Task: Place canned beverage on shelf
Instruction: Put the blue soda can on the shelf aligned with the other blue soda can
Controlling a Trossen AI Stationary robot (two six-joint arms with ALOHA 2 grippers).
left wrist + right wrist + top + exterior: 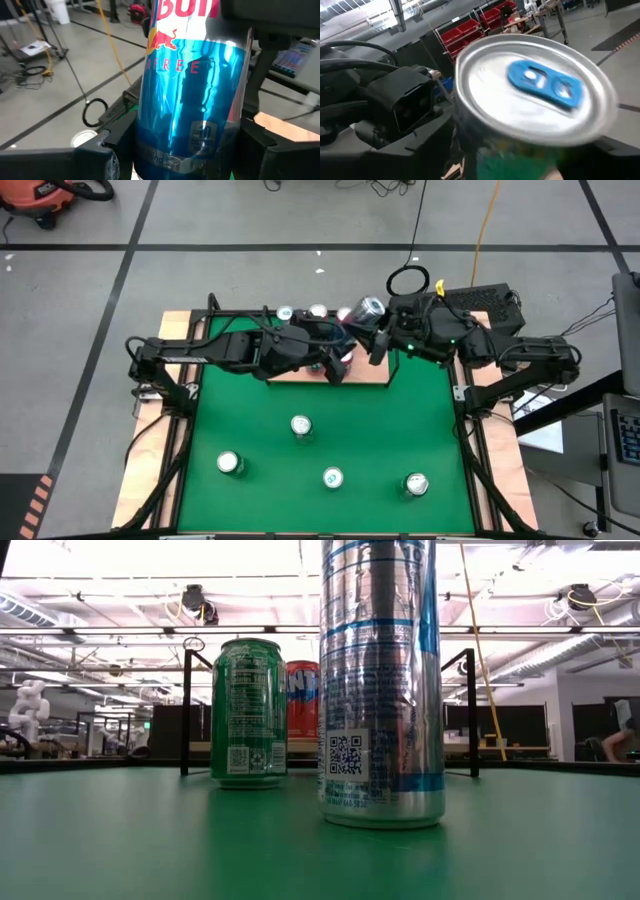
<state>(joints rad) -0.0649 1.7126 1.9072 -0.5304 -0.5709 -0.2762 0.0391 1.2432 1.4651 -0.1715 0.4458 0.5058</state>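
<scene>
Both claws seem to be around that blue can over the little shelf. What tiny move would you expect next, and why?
Probably the right claw should ease the tilted blue Red Bull can upright. It hangs crooked above the shelf, close between both claws, with the left claw around its lower end. Cans already line the back rail, so it needs straightening before lowering.

The blue can [192,95] close before the left wrist camera bears red letters "Bu", cut off, a red bull emblem, and reddish "RFREE", probably part of a longer word. The tall silver-blue can [381,680] shows a QR code.
</scene>
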